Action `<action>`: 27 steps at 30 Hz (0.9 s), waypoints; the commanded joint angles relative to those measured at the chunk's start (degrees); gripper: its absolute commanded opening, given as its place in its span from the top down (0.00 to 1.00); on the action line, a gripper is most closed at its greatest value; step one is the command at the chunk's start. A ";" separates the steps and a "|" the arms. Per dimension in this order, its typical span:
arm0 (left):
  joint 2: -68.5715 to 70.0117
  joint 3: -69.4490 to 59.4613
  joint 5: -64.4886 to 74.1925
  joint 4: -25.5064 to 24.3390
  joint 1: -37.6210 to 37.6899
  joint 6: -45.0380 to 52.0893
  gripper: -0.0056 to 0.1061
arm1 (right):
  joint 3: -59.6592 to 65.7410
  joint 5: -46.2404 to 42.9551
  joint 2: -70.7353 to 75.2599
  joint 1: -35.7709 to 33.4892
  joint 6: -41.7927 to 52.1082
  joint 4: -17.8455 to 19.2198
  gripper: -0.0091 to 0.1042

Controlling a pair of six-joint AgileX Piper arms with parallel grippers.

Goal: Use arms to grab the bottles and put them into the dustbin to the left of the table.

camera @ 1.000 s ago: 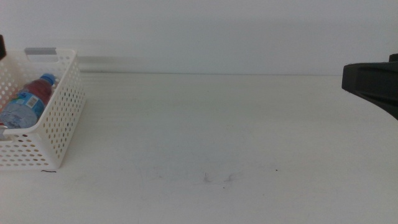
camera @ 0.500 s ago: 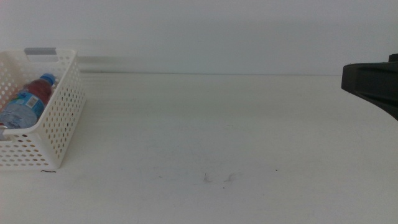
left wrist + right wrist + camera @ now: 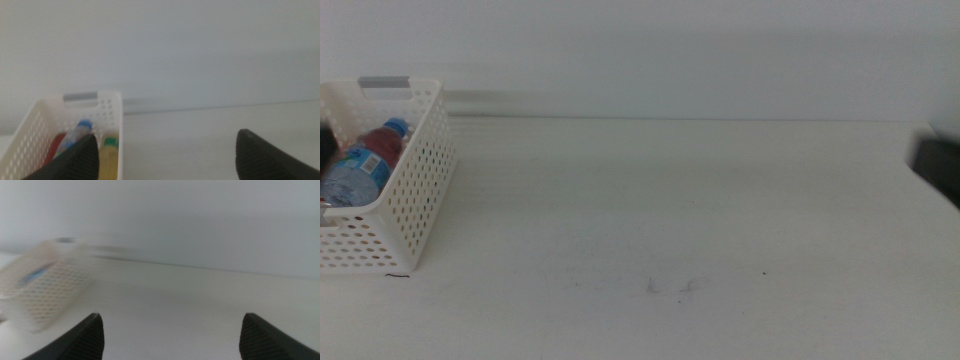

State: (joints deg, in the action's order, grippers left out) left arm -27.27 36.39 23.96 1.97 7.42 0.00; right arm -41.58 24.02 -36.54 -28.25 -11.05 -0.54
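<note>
All three bottles lay in the dustbin [image 3: 415, 170] at the table's [image 3: 670, 220] left: water bottle [image 3: 75, 135], yellow-drink bottle [image 3: 110, 157], red can [image 3: 56, 150]. Light, slick cylinders, likely best gripped mid-body. Labels were unreadable. Left gripper [image 3: 167, 155] and right gripper [image 3: 172, 337] both gaped wide, empty.

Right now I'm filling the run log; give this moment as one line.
bottles: in dustbin | table: no bottles | left gripper: open by dustbin | right gripper: open, blurred

The white perforated plastic basket [image 3: 408, 190] is cut off at the middle view's left edge and smeared by blur in the right wrist view.
</note>
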 commanded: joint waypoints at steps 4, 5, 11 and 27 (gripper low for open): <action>10.89 -17.69 -7.32 1.19 -3.22 0.00 0.11 | 18.86 -3.70 12.41 13.00 0.13 -1.15 0.12; 12.46 -19.67 -6.61 1.28 -3.97 0.00 0.11 | 22.18 -4.39 14.82 15.33 0.13 -1.15 0.12; 23.92 -30.11 -4.85 1.44 -6.06 0.00 0.11 | 34.77 -4.83 28.77 24.15 0.13 -0.74 0.12; 27.27 -36.39 -5.98 1.44 -6.30 0.00 0.11 | 41.58 -6.09 36.54 28.78 0.13 3.19 0.12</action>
